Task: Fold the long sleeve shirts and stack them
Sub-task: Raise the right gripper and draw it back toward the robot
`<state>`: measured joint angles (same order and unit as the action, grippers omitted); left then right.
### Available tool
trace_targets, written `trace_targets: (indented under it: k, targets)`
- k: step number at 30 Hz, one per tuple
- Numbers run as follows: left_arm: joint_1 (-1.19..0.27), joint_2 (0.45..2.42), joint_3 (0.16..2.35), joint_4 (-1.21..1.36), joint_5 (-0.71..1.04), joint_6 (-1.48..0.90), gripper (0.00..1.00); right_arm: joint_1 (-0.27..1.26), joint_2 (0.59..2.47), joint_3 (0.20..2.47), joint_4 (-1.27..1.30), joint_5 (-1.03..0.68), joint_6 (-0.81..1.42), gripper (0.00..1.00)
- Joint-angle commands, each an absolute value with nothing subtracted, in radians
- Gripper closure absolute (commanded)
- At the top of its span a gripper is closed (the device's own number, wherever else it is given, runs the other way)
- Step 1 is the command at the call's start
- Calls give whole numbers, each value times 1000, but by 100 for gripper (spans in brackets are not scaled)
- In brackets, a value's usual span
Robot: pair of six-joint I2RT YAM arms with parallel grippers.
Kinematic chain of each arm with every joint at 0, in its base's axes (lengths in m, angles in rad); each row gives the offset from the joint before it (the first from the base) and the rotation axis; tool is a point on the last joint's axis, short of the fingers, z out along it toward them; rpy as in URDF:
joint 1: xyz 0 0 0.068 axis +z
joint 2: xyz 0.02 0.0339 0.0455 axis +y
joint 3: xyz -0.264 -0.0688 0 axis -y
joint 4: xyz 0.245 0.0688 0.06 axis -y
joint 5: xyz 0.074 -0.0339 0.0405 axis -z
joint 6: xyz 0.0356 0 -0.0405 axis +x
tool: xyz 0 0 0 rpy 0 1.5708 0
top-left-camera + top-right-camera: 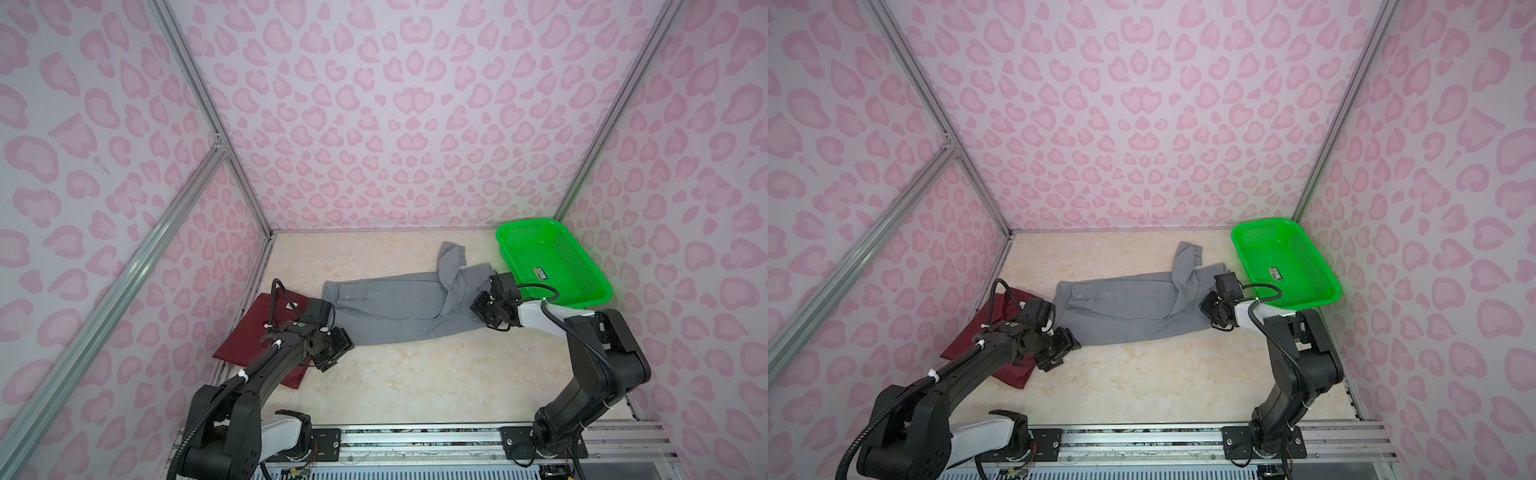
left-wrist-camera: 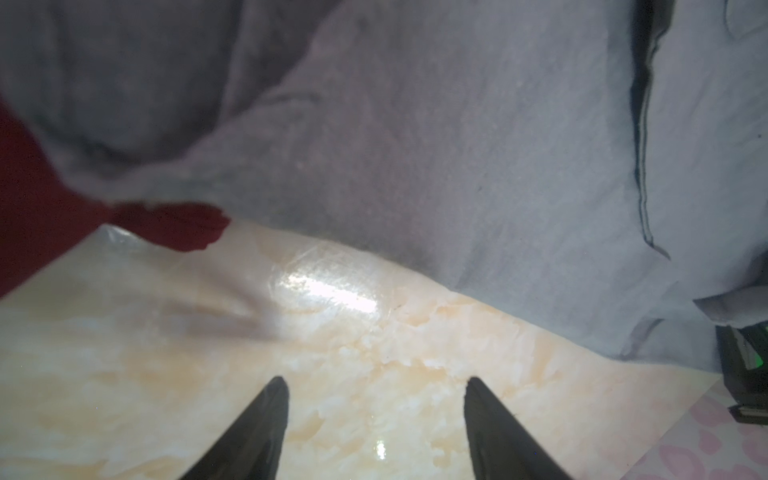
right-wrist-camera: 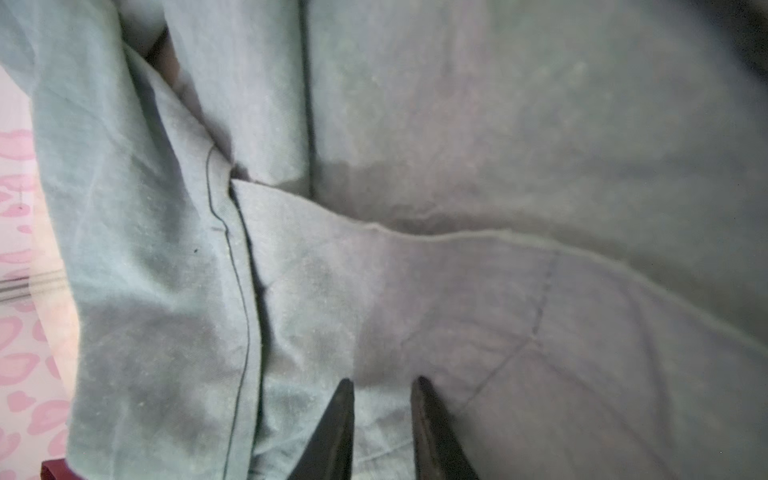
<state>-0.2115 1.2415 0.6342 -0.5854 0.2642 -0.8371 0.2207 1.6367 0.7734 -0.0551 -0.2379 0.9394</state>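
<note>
step: we're mid-fold on grey shirt (image 1: 399, 307), flat on table (image 1: 415, 382), maroon shirt (image 1: 249, 336) at left | left fingers (image 2: 266, 415) apart over table by its edge | right fingers (image 3: 332, 419) probably nipping its right end | next: left grabs edge, fold together

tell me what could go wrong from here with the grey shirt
1. The right claw stands narrow on the grey shirt's layered edge; it might catch one layer only, or slip.
2. One sleeve sticks out loose, so a fold may come out crooked.
3. The grey shirt's other end overlaps the maroon shirt, beside the open left claw; a pull could drag the maroon one.
</note>
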Motion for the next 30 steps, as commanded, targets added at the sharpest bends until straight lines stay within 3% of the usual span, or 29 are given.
trace_targets:
  k: [1,6,15,20,27,30]
  targets:
    - [-213,1239,624,-572,260,-837,31,222,1550,686,-112,-177,897,73]
    - [-216,1219,596,-559,262,-847,31,242,1386,527,-152,-182,887,73]
    - [-221,1184,578,-561,258,-854,31,376,900,376,-406,14,898,72]
    - [-225,1189,575,-548,268,-865,31,389,876,296,-378,-20,937,73]
    - [-232,1169,599,-575,263,-864,31,402,865,376,-468,-32,918,78]
    - [-232,1157,606,-575,261,-869,31,400,856,469,-489,14,868,61]
